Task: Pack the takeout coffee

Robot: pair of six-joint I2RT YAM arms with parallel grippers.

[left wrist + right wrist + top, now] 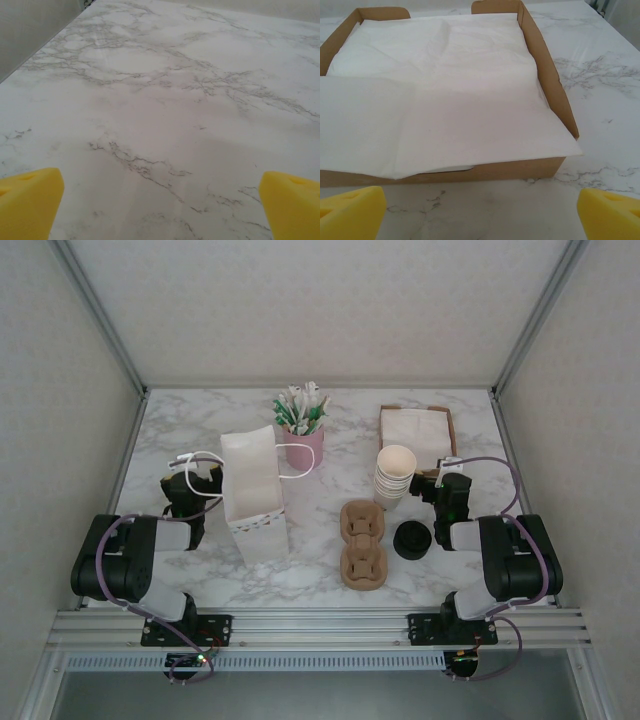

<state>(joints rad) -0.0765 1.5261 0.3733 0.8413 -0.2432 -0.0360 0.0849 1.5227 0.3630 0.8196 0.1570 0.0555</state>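
Note:
The takeout coffee (412, 540) shows from above as a round black disc on the marble table, right of centre; the cup under the lid is hidden. My right gripper (441, 483) is behind it and slightly right, open and apart from it, and it faces the cardboard tray. In the right wrist view the gripper (480, 215) is open with yellow pads (350, 210) at the frame corners and nothing between them. My left gripper (190, 483) is open left of the white paper bag (252, 495). In the left wrist view the gripper (160, 210) is over bare marble.
A brown pulp cup carrier lies between the bag and the coffee. A stack of lidless cream cups (394, 475) stands behind it. A cardboard tray of white paper (450, 90) and a pink cup of sachets (302, 430) sit at the back.

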